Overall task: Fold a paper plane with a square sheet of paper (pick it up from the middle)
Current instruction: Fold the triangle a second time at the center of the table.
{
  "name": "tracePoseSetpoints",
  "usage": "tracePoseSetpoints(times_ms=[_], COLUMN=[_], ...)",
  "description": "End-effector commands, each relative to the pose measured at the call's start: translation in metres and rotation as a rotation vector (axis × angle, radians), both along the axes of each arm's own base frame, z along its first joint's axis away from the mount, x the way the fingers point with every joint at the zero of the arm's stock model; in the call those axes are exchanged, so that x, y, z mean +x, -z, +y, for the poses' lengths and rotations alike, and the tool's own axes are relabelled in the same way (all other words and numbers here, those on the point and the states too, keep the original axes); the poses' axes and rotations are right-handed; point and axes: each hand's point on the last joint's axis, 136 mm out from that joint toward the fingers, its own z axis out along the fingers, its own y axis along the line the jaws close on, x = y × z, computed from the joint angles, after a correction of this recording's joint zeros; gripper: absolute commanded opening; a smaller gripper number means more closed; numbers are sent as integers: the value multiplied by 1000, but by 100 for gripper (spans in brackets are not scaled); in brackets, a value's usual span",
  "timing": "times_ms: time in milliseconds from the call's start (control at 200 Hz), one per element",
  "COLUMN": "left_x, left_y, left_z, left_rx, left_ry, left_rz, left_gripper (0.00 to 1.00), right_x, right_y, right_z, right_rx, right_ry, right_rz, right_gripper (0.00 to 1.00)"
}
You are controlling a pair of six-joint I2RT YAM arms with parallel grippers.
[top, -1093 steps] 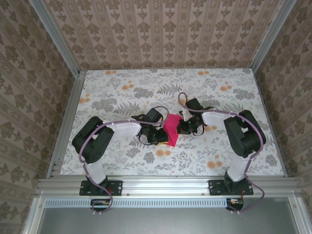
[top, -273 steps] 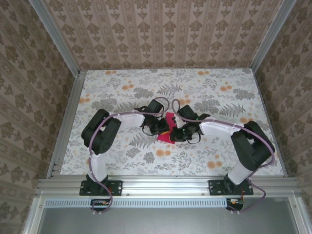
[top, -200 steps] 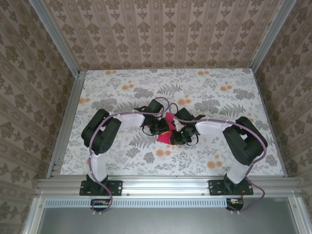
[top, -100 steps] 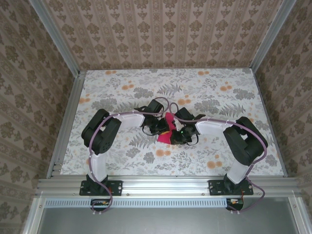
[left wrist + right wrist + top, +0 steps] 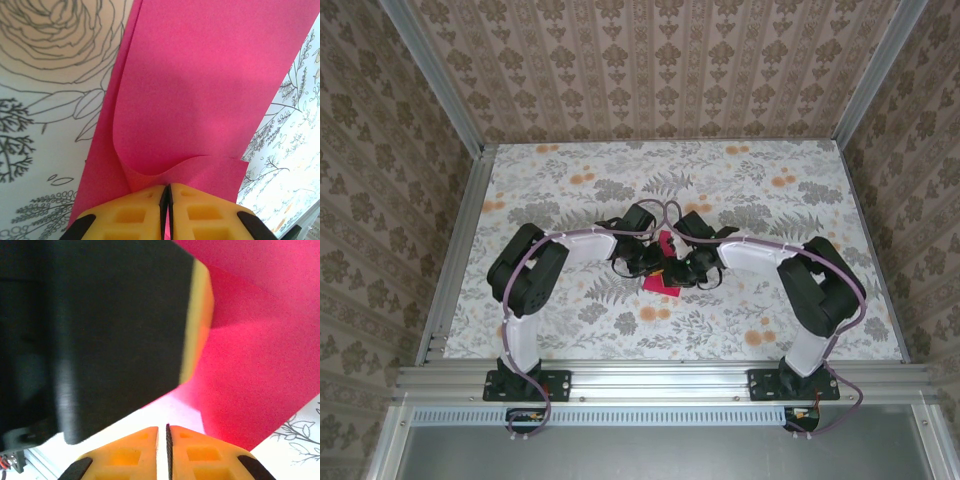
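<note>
The square sheet of paper (image 5: 663, 279) is magenta-pink and folded into layered flaps at the table's middle, mostly covered by both wrists. In the left wrist view the paper (image 5: 200, 90) is a long strip whose upper layer curls up at my left gripper (image 5: 166, 186), which is shut on its near edge. My left gripper (image 5: 656, 263) and right gripper (image 5: 682, 270) nearly meet over it. My right gripper (image 5: 162, 427) is slightly open with nothing between its fingers, just beside the paper (image 5: 250, 365). From these views I cannot tell whether it has a paper plane's pointed shape.
The flower-print tablecloth (image 5: 570, 180) covers the table, which has metal rails (image 5: 460, 250) at its sides and patterned walls around it. The left arm's black housing (image 5: 100, 330) looms very close in front of the right wrist camera.
The right gripper has slid left and slightly toward me, closing on the left gripper over the paper. Less pink shows from above. The left arm has also moved, shut on the paper.
</note>
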Motion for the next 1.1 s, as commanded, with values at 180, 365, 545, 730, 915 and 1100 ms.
tracePoseSetpoints(times_ms=[180, 365, 545, 730, 915, 1100], left_x=[-30, -30, -30, -30, -31, -29], left_y=[51, 51, 52, 54, 54, 52], left_z=[38, 38, 40, 43, 43, 39], left_rx=[196, 200, 204, 211, 208, 192], left_ry=[-17, -18, -23, -27, -25, -21], left_rz=[131, 131, 132, 139, 136, 131], left_gripper=[14, 14, 14, 14, 14, 14], right_x=[-13, -19, -28, -39, -61, -35], right_y=[24, 32, 37, 38, 36, -12], right_z=[-13, -18, -25, -32, -36, -8], right_rx=[-89, -104, -126, -142, -110, 67], right_ry=[-16, -15, -18, -34, -52, 3], right_rz=[63, 82, 104, 126, 178, 57], right_gripper=[14, 14, 14, 14, 14, 14])
